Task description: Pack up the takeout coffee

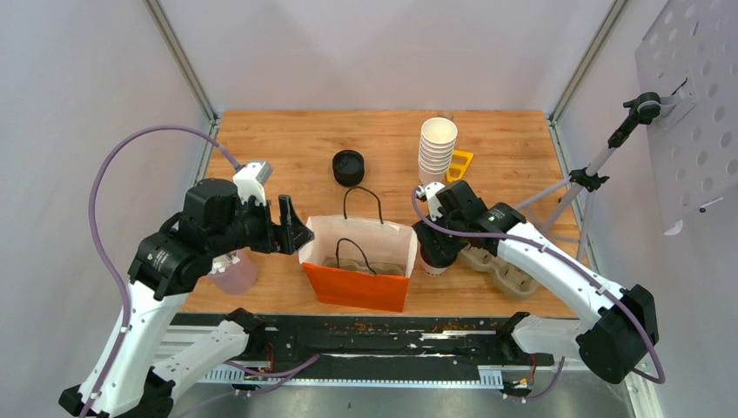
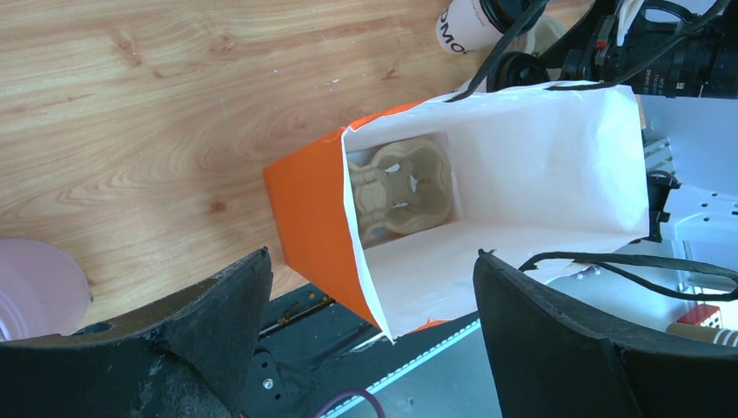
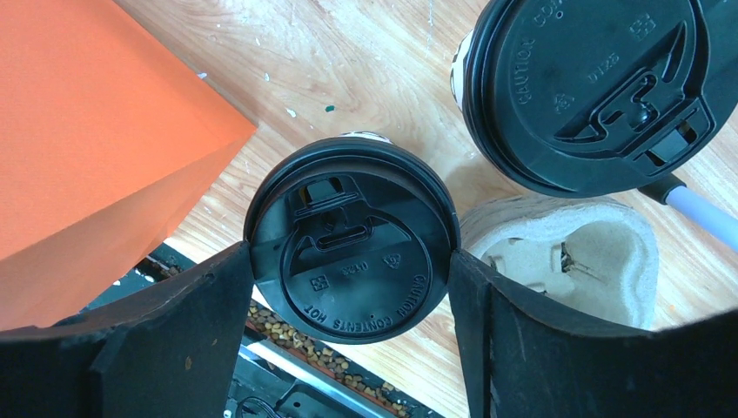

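Note:
The orange paper bag (image 1: 357,286) stands open at the table's front, with a pulp cup carrier (image 2: 402,185) lying in its bottom. My left gripper (image 1: 300,233) is open at the bag's left side; in the left wrist view the bag's near corner rim (image 2: 383,296) sits between the spread fingers without touching them. My right gripper (image 3: 351,257) is shut on the black lid of one coffee cup (image 3: 352,252), just right of the bag. The second lidded coffee cup (image 3: 600,87) stands close behind it; in the top view my right arm hides it.
A second pulp carrier (image 1: 505,266) lies under my right arm. A pale pink cup (image 1: 233,272) stands below my left arm. A stack of lidless white cups (image 1: 437,148), a yellow piece (image 1: 459,164) and a black-lidded round thing (image 1: 348,167) are at the back. A camera stand (image 1: 600,165) leans in at the right.

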